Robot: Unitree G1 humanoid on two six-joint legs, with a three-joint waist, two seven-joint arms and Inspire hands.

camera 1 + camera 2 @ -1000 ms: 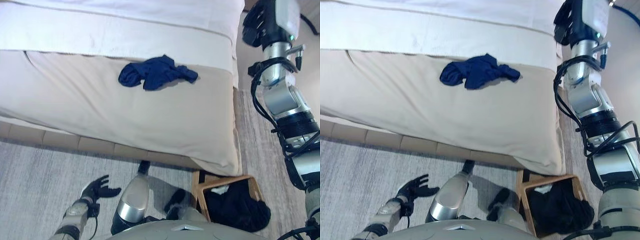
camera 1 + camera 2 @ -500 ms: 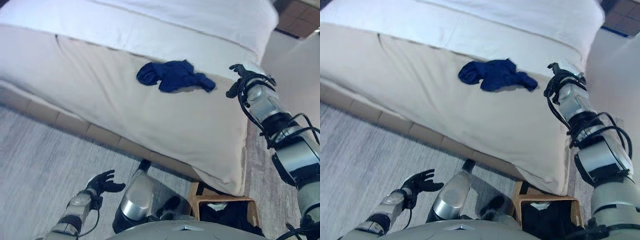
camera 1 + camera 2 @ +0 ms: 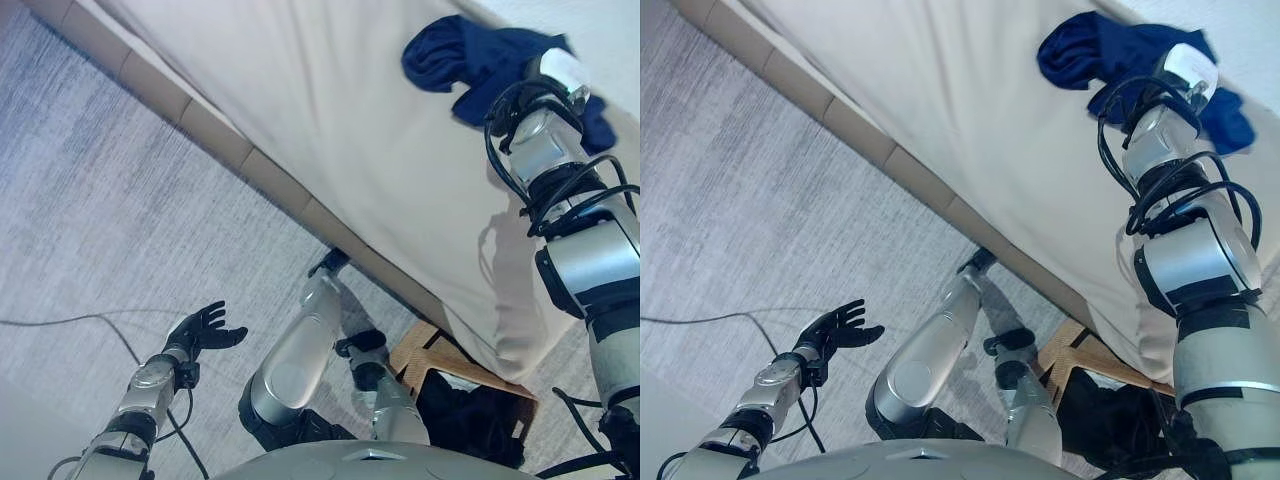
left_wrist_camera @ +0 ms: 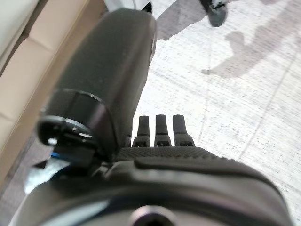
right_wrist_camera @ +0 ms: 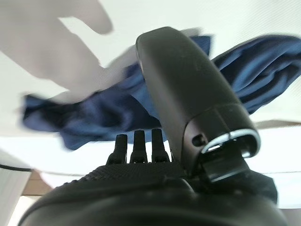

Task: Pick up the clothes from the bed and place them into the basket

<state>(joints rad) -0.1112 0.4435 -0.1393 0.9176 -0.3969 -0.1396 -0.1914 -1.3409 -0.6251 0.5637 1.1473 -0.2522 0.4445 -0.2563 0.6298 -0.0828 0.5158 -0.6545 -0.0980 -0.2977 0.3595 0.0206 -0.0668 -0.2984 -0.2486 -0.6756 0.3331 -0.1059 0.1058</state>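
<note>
Navy garment [image 3: 470, 60] lay on the bed [image 3: 330, 120] with the right robot hand [image 5: 136, 146] over it, fingers straight; left robot hand [image 3: 205, 328] hung open above the floor [image 3: 120, 220].

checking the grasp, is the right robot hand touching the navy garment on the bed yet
Cannot tell. The right wrist view shows the right robot hand over the navy garment, with any contact hidden.

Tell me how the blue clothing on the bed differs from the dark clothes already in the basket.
The blue garment lies crumpled in the open on the beige bed; the dark clothes sit inside the wooden basket on the floor. The blue garment is bright navy; those in the basket look black. The right hand is over the blue garment, while no hand is near the basket clothes. Both are bunched.
</note>
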